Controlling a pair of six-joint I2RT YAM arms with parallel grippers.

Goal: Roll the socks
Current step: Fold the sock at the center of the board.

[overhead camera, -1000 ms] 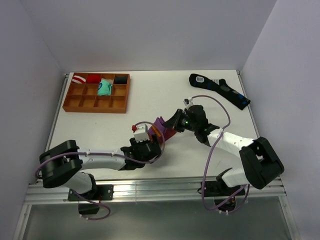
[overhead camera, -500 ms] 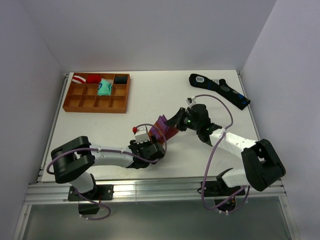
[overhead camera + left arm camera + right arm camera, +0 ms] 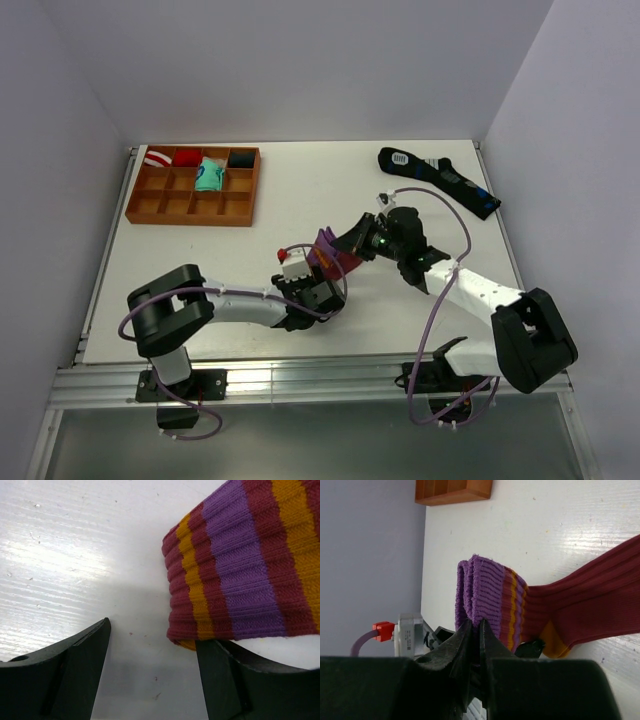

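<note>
The maroon sock with orange bands and a purple cuff lies mid-table, between the two grippers. My right gripper is shut on the purple cuff and holds it folded up off the table, with the maroon leg and orange heel trailing to the right. My left gripper is open and low on the table. In the left wrist view the striped fold lies just beyond my right fingertip, not between the jaws. The left gripper holds nothing.
A wooden divided tray at the back left holds small rolled sock bundles; its corner shows in the right wrist view. A long black sock with blue marks lies at the back right.
My left arm has moved slightly right, lowering its gripper beside the sock. My right gripper has drawn the cuff slightly back and up.
</note>
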